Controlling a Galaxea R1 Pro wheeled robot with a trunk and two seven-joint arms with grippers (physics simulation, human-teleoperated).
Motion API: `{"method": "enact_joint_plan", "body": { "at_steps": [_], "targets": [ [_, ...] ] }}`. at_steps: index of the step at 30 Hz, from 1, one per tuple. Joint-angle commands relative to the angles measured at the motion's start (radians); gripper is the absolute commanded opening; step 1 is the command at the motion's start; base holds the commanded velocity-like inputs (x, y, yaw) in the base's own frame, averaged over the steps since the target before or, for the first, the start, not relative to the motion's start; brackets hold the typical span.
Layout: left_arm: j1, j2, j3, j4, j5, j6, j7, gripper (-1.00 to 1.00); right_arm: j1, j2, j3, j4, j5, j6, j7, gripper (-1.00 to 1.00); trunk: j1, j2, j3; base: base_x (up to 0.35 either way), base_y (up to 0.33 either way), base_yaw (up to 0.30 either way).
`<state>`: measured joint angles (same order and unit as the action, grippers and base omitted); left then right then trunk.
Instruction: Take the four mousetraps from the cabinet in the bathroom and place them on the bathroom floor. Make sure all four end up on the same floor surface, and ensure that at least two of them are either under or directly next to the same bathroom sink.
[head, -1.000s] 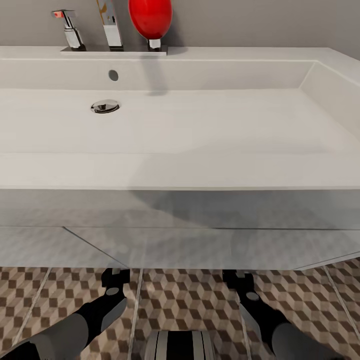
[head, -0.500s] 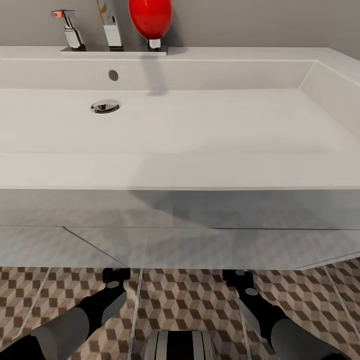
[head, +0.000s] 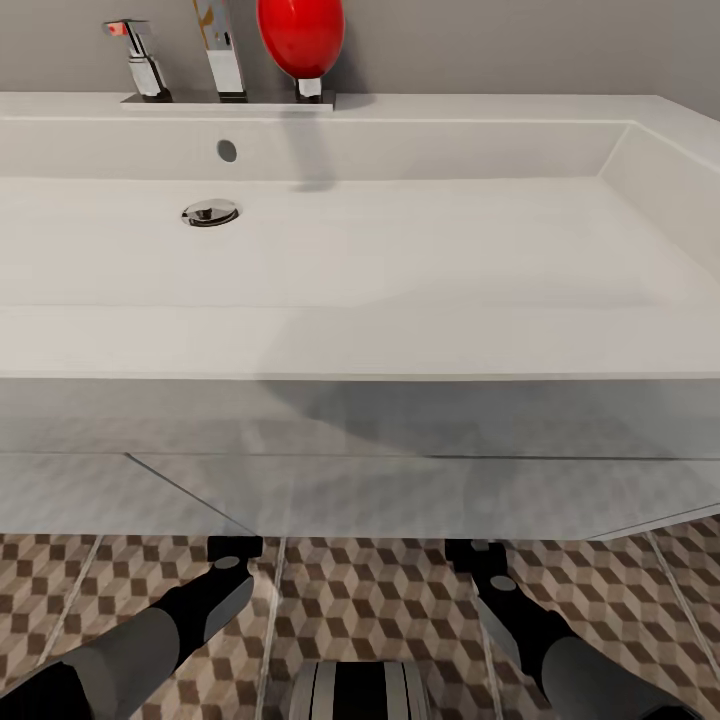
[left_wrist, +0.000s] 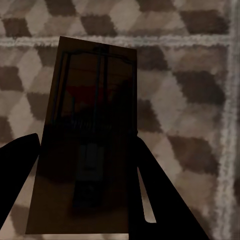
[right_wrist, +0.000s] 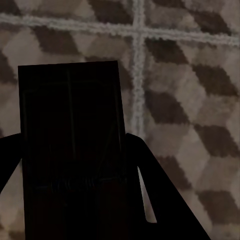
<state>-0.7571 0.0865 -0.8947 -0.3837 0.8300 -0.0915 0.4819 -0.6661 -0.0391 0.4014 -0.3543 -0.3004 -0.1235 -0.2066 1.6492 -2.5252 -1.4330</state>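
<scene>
Where I am: parked tight against the bathroom sink (head: 400, 340), head camera looking down over its white basin, chrome faucet (head: 222, 50) at the back, so anything I drop here lands beside or under the right fixture
Arms: both reach low in front of the vanity (head: 400, 480), over the bathroom floor (head: 380, 600), because that cube-patterned tile is the surface all the traps must share
Left gripper (left_wrist: 85, 165): fingers clamped on a mousetrap (left_wrist: 90, 125), board lengthwise between them, wire and the reddish bit facing my wrist camera, tile behind it
Right gripper (right_wrist: 75, 170): closed on a second mousetrap (right_wrist: 70, 130), very dark in shadow, details hard to read, a grout cross in the tile beyond it
Height: I can't tell whether either board is touching the tile, so I judge both as hanging just above it
Why held so: gripped by the long edges, flat face out, so each should lie flat once let go
Step in hand: setting down two traps by this sink, I reckon
Risk: vanity front hides my fingertips from the head camera
</scene>
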Motion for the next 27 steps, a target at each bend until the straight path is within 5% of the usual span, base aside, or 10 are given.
{"method": "enact_joint_plan", "body": {
  "at_steps": [1,27],
  "targets": [
    [-0.001,0.001,-0.008,-0.001,0.011,-0.005,0.004,-1.00,-0.001,-0.001,0.008,0.000,-0.013,-0.004,-0.004,-1.00,0.000,0.000,-0.001,0.000,0.000,0.000],
    [-0.001,0.001,0.008,-0.001,0.012,-0.007,0.003,-1.00,-0.046,0.002,0.009,0.003,-0.013,0.064,-0.002,-1.00,0.000,0.000,-0.001,0.000,0.000,0.000]
  ]
}}
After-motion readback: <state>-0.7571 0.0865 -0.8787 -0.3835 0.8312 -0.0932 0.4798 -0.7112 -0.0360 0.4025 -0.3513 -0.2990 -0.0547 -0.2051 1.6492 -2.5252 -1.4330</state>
